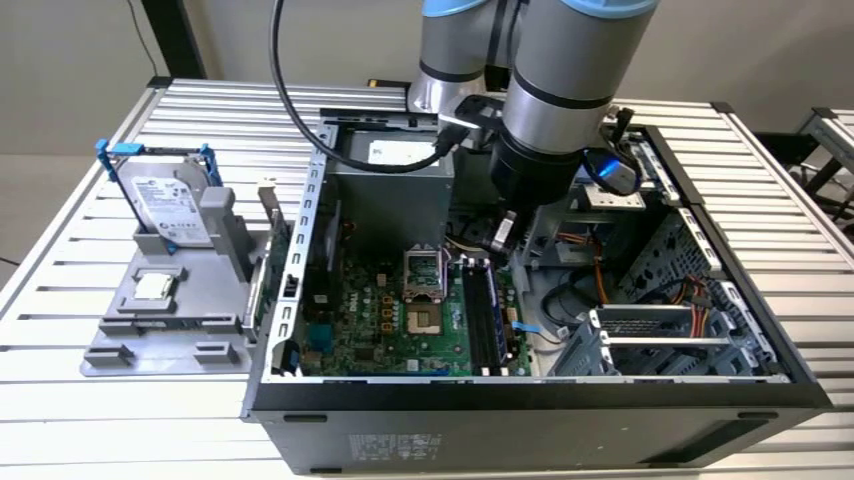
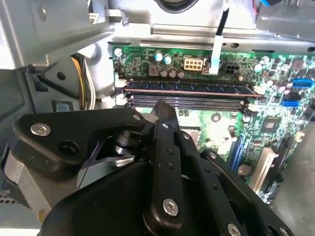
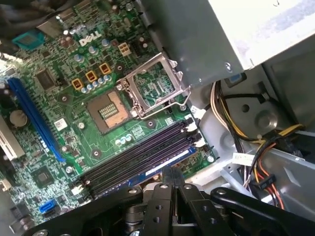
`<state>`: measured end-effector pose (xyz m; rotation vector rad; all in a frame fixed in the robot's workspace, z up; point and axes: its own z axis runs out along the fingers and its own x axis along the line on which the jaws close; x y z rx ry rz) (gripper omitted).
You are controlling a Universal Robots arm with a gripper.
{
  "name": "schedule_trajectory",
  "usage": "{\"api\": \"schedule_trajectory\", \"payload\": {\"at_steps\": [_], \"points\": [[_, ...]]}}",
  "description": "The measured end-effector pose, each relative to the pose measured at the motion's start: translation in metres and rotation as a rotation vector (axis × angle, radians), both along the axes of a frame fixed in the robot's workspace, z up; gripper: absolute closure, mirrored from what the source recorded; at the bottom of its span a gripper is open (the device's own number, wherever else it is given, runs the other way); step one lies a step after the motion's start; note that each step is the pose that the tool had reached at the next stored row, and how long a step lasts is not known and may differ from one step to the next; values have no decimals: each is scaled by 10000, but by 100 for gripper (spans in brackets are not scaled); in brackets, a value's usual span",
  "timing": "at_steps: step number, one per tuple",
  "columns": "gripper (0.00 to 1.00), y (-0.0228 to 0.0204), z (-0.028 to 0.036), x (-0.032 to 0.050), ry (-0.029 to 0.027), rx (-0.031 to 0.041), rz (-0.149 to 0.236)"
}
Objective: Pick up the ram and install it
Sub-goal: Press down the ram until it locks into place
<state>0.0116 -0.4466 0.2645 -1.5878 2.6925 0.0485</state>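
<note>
One ram (image 3: 165, 164) stick sits in the motherboard's (image 3: 74, 142) outermost long slot, at the board's edge toward the exterior view's right; its blue edge shows in both wrist views; pincer (image 3: 172, 178) fingers pressed together, empty, hovering just above the stick; farther left in the exterior view, the open processor socket (image 3: 150, 83) frame and power supply (image 1: 390, 170).

Pincer (image 1: 503, 236) above motherboard (image 1: 400, 320) slots, ram (image 1: 489, 312) seemingly seated there, inside open case (image 1: 534, 400)
</note>
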Motion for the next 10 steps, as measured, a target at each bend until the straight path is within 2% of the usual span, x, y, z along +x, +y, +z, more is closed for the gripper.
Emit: {"api": "schedule_trajectory", "payload": {"at_steps": [10], "points": [[100, 0, 0, 0, 0, 1, 1217]]}}
